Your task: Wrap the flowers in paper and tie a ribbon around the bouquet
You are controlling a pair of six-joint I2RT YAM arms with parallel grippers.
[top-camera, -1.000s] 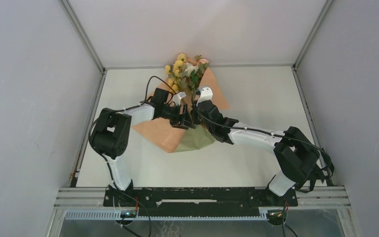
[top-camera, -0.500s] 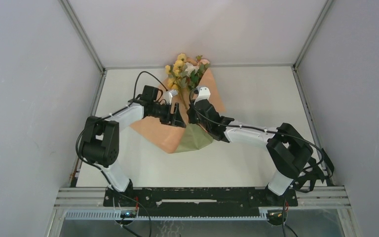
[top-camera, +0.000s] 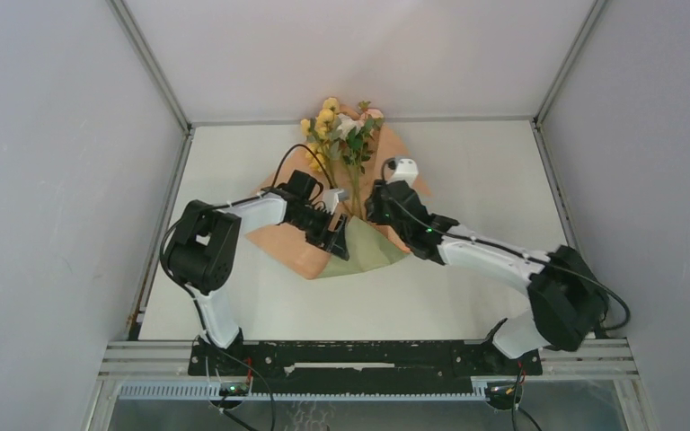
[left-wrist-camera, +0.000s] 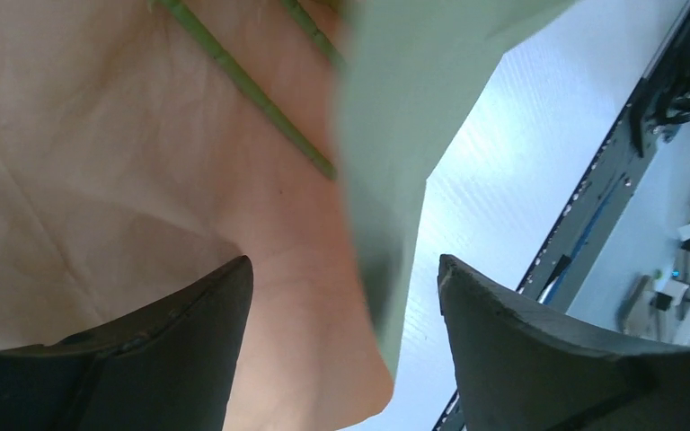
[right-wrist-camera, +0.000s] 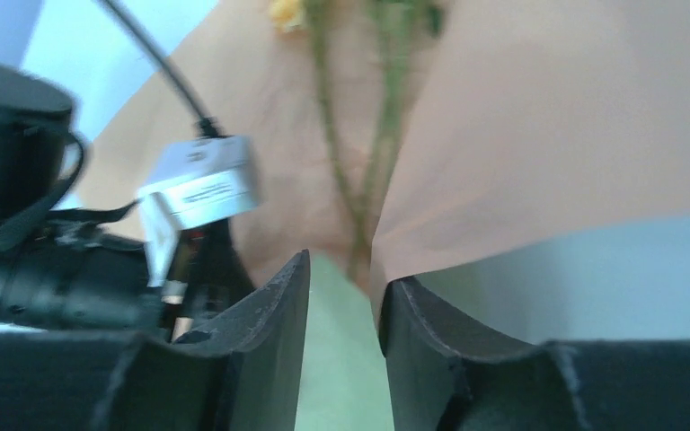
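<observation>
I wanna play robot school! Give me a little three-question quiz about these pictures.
1. True or false: the flowers lie on the peach side of the paper.
2. What colour is the folded-up flap at the stem end? A olive-green, B black, C blue.
3. Fill in: the left gripper has its jaws ____.

Key: 1 true; 2 A; 3 open.

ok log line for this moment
paper: peach side up, near corner folded green | flowers: lying on it | left gripper: open over fold | right gripper: open | ribbon: unseen
</observation>
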